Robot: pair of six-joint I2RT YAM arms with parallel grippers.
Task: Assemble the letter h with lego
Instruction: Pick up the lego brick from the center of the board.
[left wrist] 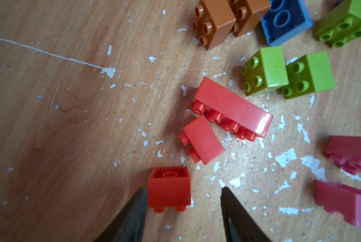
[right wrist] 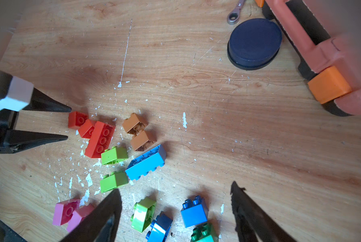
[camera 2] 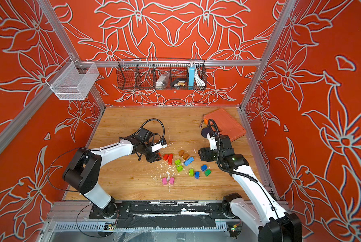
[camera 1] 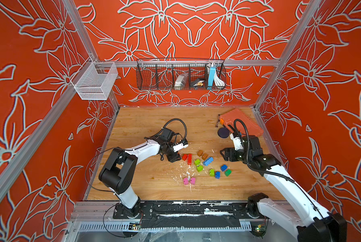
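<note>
What worries me, standing here, is the grab itself. The small red brick (left wrist: 169, 188) lies on its side with its hollow underside showing, and it sits off-centre in the left pincer (left wrist: 182, 188). A squeeze from this position would, I think, shove it sideways across the table (camera 1: 144, 117) before both sides bite, or catch it by an edge so it twists or squirts out. A shoved brick could also knock the second small red brick (left wrist: 202, 140), which lies just beside it and seems to touch the long red brick (left wrist: 232, 106). Picked up on its side, it would also need turning before its studs could press into anything. The left pincer stands roughly half open, low at the table, straddling the brick. One finger (left wrist: 133, 213) touches the brick's flank, and the other finger (left wrist: 238, 213) stands clear of it with bare wood between, so nothing is gripped yet. The right pincer (right wrist: 175, 187) is spread wide and empty, hovering over the blue and green pieces and touching none that I can see. All the lego (camera 1: 200, 168) lies loose around the middle of the table, a little toward the front edge and the right side. It is well apart from the orange tool case (camera 1: 240, 122) in the far right corner, and no part of the h is joined.
</note>
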